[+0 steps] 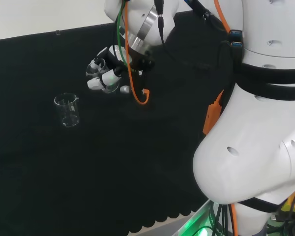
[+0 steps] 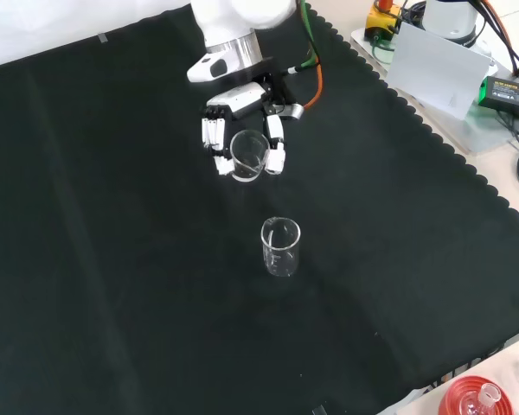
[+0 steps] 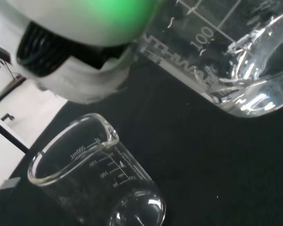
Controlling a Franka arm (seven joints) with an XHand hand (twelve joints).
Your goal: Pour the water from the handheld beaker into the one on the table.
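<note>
Held beaker raised above the cloth; second beaker standing apart on the table.

I am holding my hand point(image 2: 242, 130) above the black cloth point(image 2: 112, 259) with my fingers point(image 2: 211, 134) curled round a clear beaker point(image 2: 249, 156), gripping it at its sides. In the front view this held beaker is hanging just far of the table beaker point(image 2: 281, 247), which is standing upright on the cloth, apart from my hand and untouched. In the head view the table beaker point(image 1: 67, 110) is sitting to the left of and nearer than my hand point(image 1: 104, 73). In the wrist view the held beaker point(image 3: 236, 56) is showing water inside, and the table beaker point(image 3: 96, 179) is standing close beside it.
</note>
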